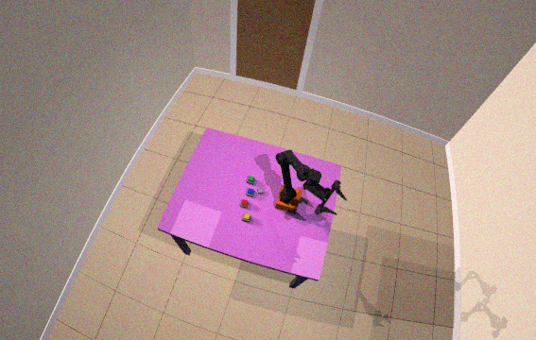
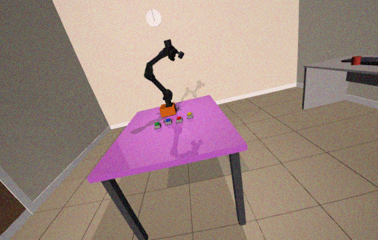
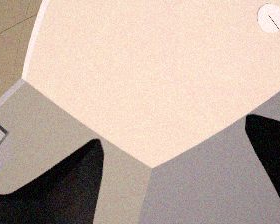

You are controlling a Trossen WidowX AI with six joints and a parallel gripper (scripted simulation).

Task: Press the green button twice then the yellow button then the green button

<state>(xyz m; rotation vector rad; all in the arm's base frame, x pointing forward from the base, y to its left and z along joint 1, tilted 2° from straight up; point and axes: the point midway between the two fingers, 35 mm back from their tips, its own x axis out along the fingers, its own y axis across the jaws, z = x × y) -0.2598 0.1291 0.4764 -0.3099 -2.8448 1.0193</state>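
Green button (image 1: pixel 250 179) sits at the far end of the button row, left of the arm's orange base (image 1: pixel 288 200). Gripper (image 1: pixel 333 199) is raised, aimed away, jaws wide apart, empty. It should swing over green, descend vertically, avoid the grey block (image 1: pixel 261 191).

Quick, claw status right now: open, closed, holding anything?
Claw: open wide, holding nothing, raised away from the buttons.
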